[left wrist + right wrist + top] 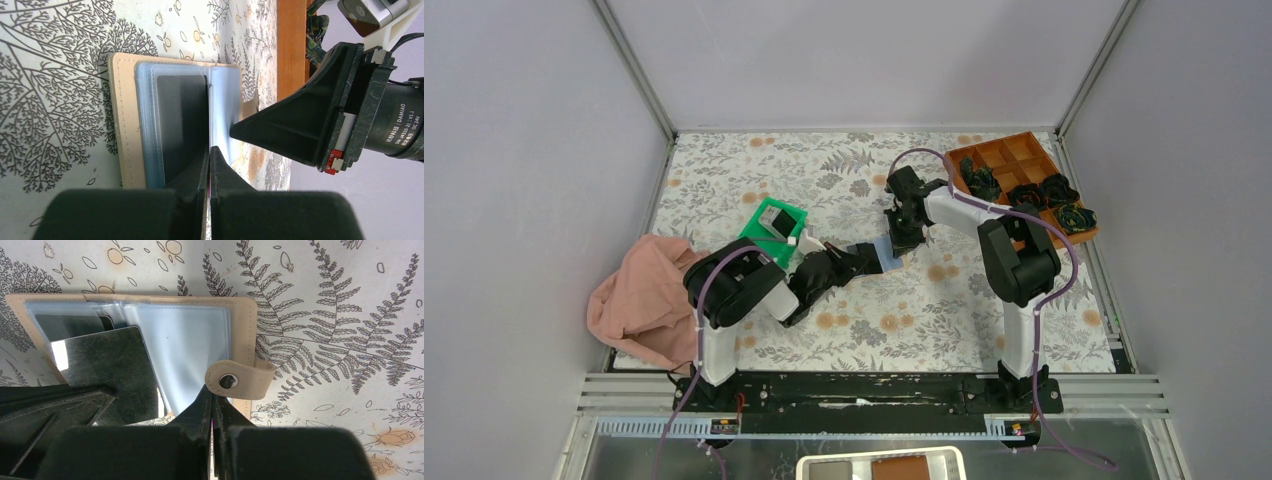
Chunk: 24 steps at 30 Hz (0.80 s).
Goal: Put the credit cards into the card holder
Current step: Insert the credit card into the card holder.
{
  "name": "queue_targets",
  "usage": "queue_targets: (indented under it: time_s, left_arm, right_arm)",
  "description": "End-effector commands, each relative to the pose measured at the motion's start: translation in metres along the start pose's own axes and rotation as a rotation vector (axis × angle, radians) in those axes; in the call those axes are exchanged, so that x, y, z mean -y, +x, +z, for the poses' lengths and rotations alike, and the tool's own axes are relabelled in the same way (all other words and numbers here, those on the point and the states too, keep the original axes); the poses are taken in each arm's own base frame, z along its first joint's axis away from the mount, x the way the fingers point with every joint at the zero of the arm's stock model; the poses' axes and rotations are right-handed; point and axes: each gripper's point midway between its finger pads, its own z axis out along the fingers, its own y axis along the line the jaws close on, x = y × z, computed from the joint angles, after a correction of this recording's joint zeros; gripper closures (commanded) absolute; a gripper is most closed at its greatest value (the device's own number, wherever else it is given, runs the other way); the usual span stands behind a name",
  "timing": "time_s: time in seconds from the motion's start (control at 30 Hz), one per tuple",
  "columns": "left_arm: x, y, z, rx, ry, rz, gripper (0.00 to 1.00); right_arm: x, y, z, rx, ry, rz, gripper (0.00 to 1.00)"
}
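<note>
Tan holder (186,346) open; right gripper (214,393), tips together, presses its edge; left gripper (209,149) clamps a card (105,371). Risk: card snags at entry, holder slides.

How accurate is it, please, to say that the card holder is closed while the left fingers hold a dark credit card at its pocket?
Not quite: the card holder is open, blue-grey inner face up, as the right wrist view shows. The left fingers do hold a dark credit card at its pocket.
</note>
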Motion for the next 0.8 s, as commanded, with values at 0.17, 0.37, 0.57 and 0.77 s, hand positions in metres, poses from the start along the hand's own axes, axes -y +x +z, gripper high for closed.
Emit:
queue_targets:
  time_s: [0.17, 0.37, 0.57, 0.77]
  left_arm:
    - [-0.007, 0.005, 0.004, -0.027, 0.004, -0.009, 1.0]
    - [-0.003, 0.007, 0.008, -0.033, 0.013, -0.009, 1.0]
    - [-0.006, 0.001, 0.009, -0.005, -0.01, -0.016, 1.0]
    - [-0.003, -0.006, 0.016, 0.018, -0.012, -0.026, 1.0]
  right_arm:
    - [0.042, 0.005, 0.031, -0.018, 0.151, -0.003, 1.0]
    - [0.041, 0.005, 0.031, -0.018, 0.149, -0.004, 1.0]
    - [0.042, 0.006, 0.031, -0.022, 0.152, -0.005, 1.0]
    - [0.042, 0.006, 0.031, -0.022, 0.15, -0.006, 1.0]
